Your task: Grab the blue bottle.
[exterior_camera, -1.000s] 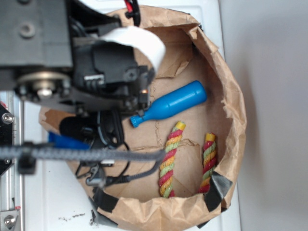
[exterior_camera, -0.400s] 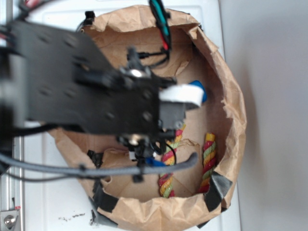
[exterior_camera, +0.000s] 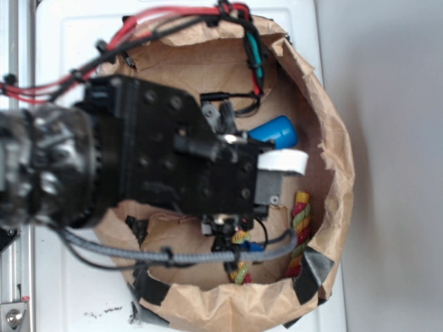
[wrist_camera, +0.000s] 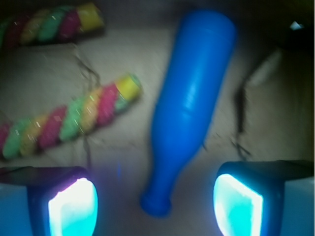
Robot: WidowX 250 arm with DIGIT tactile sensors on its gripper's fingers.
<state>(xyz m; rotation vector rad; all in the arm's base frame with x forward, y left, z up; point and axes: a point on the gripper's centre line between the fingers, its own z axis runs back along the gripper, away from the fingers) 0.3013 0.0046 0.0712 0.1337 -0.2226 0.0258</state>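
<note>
The blue bottle (wrist_camera: 189, 105) lies flat on the brown paper floor of the bag, its neck toward my gripper. In the exterior view only its base end (exterior_camera: 272, 131) shows past the arm. My gripper (wrist_camera: 155, 204) is open. Its two glowing pads (wrist_camera: 74, 206) stand wide apart on either side of the bottle's neck, without touching it. The gripper itself is hidden under the arm in the exterior view.
Two red-yellow-green rope pieces lie to the left of the bottle: one near (wrist_camera: 69, 118), one farther (wrist_camera: 49, 24). Both also show in the exterior view (exterior_camera: 300, 228). The brown paper bag's crumpled wall (exterior_camera: 332, 138) rings everything. A white surface (exterior_camera: 76, 41) lies around it.
The arm has swung right and forward over the bag and now covers most of the bottle, whose whole length showed a second ago. The bottle and ropes have not moved.
</note>
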